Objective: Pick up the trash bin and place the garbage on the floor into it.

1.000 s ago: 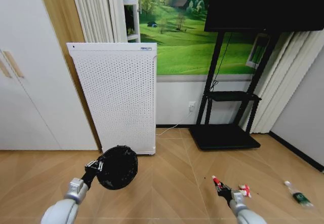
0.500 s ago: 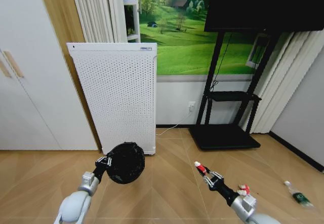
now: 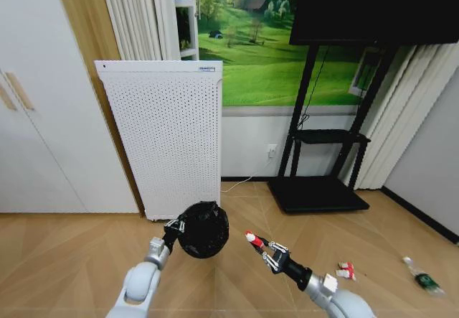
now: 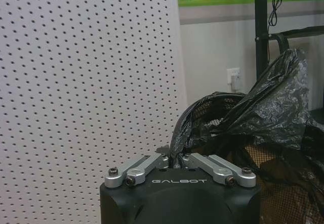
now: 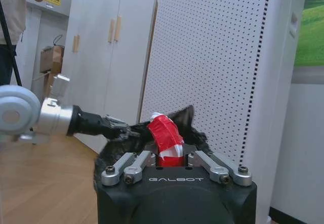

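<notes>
The trash bin, small, round and black with a glossy bag liner, hangs above the floor at the centre of the head view. My left gripper is shut on its rim; the left wrist view shows the fingers pinching the bag edge of the bin. My right gripper is shut on a red can-like piece of garbage, held just right of the bin. In the right wrist view that red piece sits in front of the bin. A red-and-white wrapper and a clear bottle lie on the floor at right.
A tall white perforated appliance stands against the wall right behind the bin. A black TV stand is at the back right and white cabinets at the left. Wooden floor stretches between them.
Both arms have swung toward the middle. The bin moved right and slightly down in my left gripper; the red piece in my right gripper moved left and up, close to the bin.
</notes>
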{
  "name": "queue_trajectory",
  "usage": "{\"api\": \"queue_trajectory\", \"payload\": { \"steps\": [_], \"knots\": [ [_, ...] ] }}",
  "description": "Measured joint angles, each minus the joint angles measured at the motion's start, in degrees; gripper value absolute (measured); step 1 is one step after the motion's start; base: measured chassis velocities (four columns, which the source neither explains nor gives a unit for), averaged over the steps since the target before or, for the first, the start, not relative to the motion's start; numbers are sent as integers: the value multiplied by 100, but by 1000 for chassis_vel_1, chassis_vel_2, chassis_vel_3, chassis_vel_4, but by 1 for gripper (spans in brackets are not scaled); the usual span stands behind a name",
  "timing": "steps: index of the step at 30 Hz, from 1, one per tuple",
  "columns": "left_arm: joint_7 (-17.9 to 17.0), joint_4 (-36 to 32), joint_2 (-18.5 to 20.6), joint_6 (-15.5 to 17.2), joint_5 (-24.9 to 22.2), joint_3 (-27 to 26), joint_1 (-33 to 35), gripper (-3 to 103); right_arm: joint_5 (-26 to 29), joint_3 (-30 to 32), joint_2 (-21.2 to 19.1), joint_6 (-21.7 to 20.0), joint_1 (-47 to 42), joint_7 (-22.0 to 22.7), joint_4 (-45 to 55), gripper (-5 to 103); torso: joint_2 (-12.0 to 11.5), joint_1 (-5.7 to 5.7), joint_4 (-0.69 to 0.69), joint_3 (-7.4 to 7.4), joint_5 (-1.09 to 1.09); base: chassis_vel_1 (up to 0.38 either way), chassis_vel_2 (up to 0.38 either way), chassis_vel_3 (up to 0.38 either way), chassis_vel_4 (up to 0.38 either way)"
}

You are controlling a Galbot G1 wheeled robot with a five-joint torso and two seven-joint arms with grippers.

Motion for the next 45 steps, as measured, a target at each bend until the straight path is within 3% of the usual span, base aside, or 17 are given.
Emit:
{"api": "queue_trajectory", "payload": {
  "steps": [11, 17, 25, 27, 31, 33, 37, 39, 44, 45],
  "knots": [
    [-86, 514, -373, -6, 152, 478, -330, 6, 97, -1075, 159, -101, 891, 274, -432, 23, 0, 0, 0, 0, 0, 0, 0, 0, 0],
    [-94, 588, -521, -18, 261, 629, -252, 6, 204, -1731, 311, -106, 1878, 483, -1100, 23, 0, 0, 2, 0, -1, 0, 0, 0, 0],
    [-91, 542, -526, -20, 282, 599, -171, 6, 353, -1955, 358, -271, 2220, 776, -1298, 21, 0, 0, 1, 0, -1, 0, 0, 0, 0],
    [-91, 532, -505, -21, 280, 566, -172, 6, 380, -1954, 346, -357, 2218, 810, -1280, 32, 0, 0, 0, -1, -1, 0, 0, 0, 0],
    [-87, 534, -499, -28, 275, 555, -182, 6, 356, -1933, 362, -366, 2195, 816, -1297, 42, 0, 0, 0, 0, -1, 0, 0, 0, 0],
    [-71, 545, -505, -52, 275, 555, -185, 6, 282, -1908, 404, -363, 2138, 816, -1310, 59, 0, 0, 0, -1, -1, 0, 0, 0, 0],
    [-66, 543, -499, -59, 268, 553, -185, 6, 252, -1907, 408, -356, 2094, 817, -1309, 64, 0, 0, 0, -1, -1, 0, 0, 0, 0],
    [-62, 528, -486, -62, 261, 528, -182, 6, 224, -1906, 411, -346, 2070, 821, -1312, 80, 0, 0, 0, 0, -1, 0, 0, 0, 0],
    [-60, 429, -442, -64, 238, 457, -124, 6, 281, -1760, 384, -367, 1973, 968, -1236, 86, 0, 0, 2, 0, -1, 0, 0, 0, 0],
    [-55, 353, -399, -64, 219, 397, -86, 6, 360, -1610, 331, -410, 1889, 1021, -1151, 96, 0, 0, 2, -1, -1, 0, 0, 0, 0]
  ]
}}
